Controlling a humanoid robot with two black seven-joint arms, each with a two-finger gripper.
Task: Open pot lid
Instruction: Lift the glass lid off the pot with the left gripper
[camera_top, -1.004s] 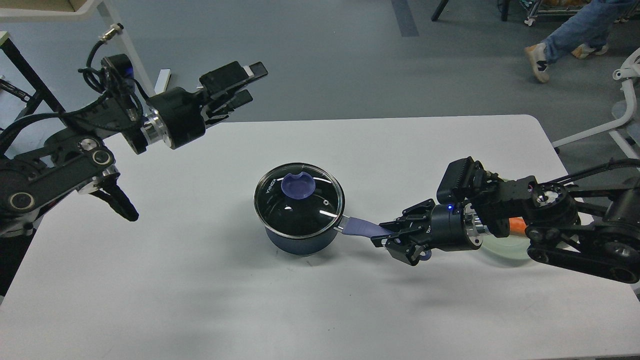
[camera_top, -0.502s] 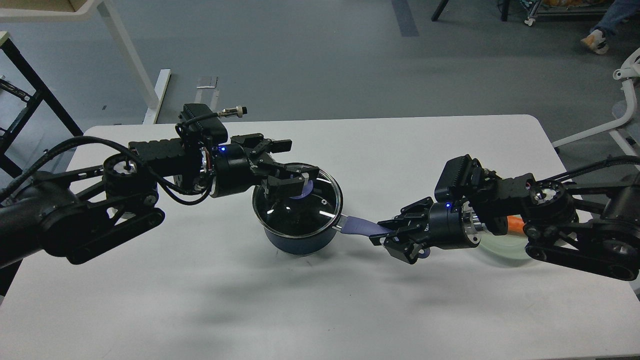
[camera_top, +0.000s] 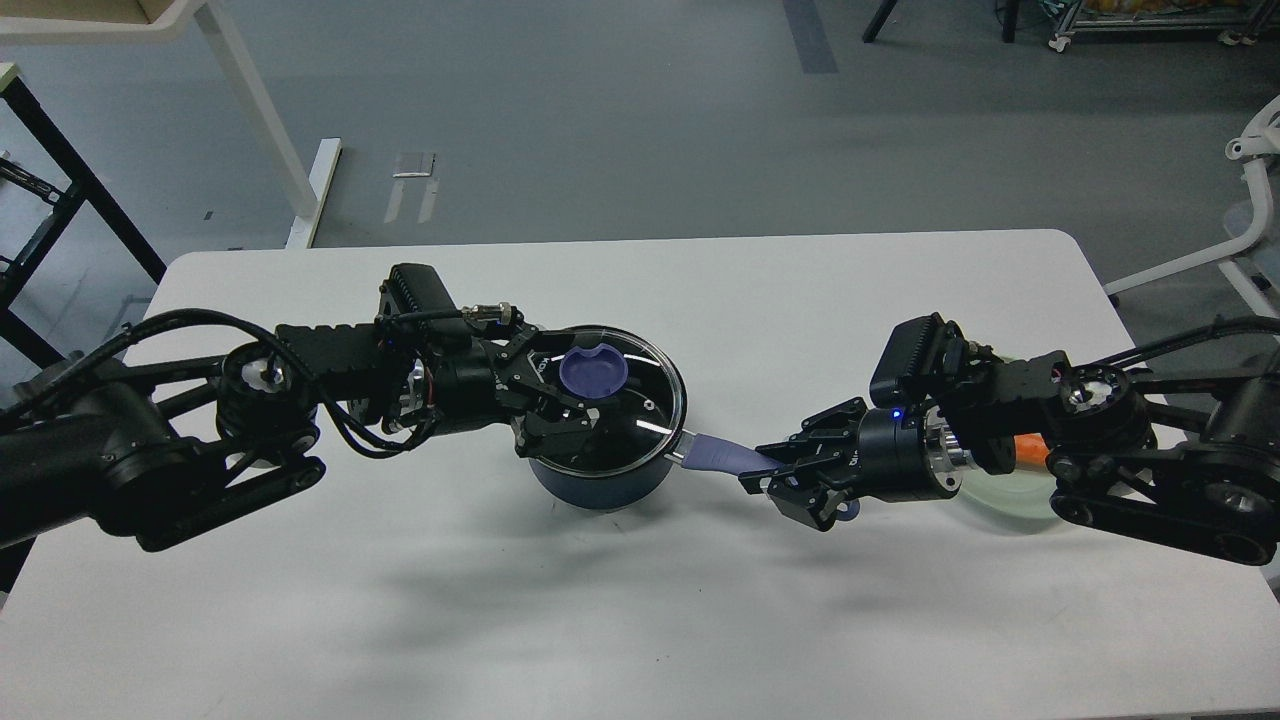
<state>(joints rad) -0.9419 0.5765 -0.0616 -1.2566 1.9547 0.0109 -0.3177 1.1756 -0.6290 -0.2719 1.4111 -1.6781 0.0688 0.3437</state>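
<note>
Surroundings noted: white table, grey floor, scattered furniture.

A white table (camera_top: 620, 620) with rounded corners was seen on a grey floor (camera_top: 640, 120). A pale green plate (camera_top: 1005, 500) with an orange carrot (camera_top: 1032, 447) was recorded near the table's right edge, mostly hidden. White frame legs (camera_top: 262, 120) were observed at upper left, a white chair base (camera_top: 1250, 230) at right.

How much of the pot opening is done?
Done: the right hand is shut on the pot's handle, steadying the pot. In hand: the left hand is at the lid's left edge, near the knob. Left: the lid sits on the pot, not lifted yet.
</note>
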